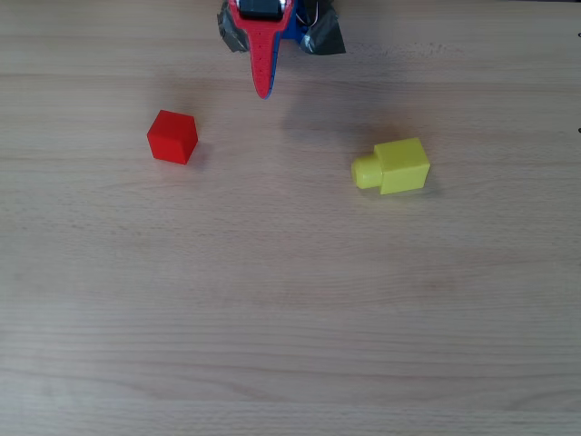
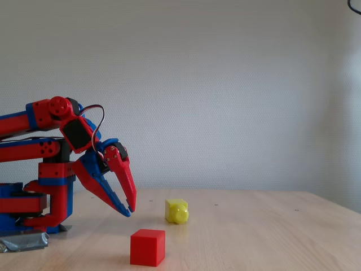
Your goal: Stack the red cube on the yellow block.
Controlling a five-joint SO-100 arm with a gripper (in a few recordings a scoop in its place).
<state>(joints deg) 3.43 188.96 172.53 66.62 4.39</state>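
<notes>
The red cube (image 1: 172,136) (image 2: 148,247) sits alone on the wooden table, left of centre in the overhead view. The yellow block (image 1: 398,166) (image 2: 177,210) lies on its side to the right, its round stud pointing left in the overhead view. My red and blue gripper (image 1: 263,91) (image 2: 130,212) hangs at the table's top edge, above and between the two, touching neither. In the fixed view its fingertips meet just above the table with nothing between them, so it is shut.
The arm's base (image 2: 28,217) is held to the table with grey tape (image 1: 322,36) at the top edge of the overhead view. Bare wooden table (image 1: 290,318) spreads across the lower part of that view.
</notes>
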